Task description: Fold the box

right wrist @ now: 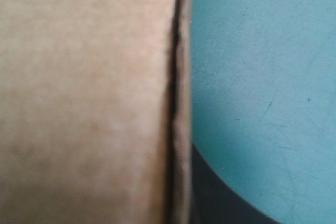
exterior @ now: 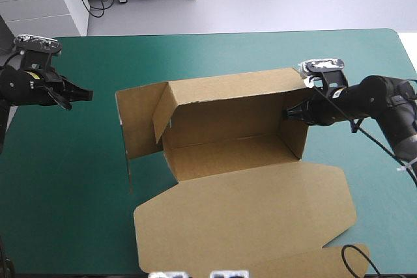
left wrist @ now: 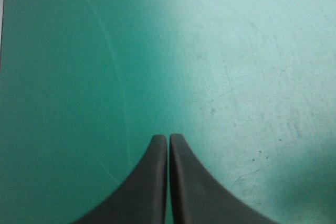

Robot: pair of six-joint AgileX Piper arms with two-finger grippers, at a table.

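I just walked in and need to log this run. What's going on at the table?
The robot is partway through folding a brown box on the teal-green table. The right gripper is shut on the box's right end wall. The left gripper hangs shut and empty over bare table, well off to the box's left. The back and end walls are raised, the left end looks untucked, and the lid lies flat toward the near edge.

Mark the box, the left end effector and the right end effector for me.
box (exterior: 228,154): high view, on the board inside the open tray.
left end effector (left wrist: 168,140): left wrist view, where its shut fingertips meet.
right end effector (exterior: 287,114): high view, at its tips on the box's wall nearest that arm.
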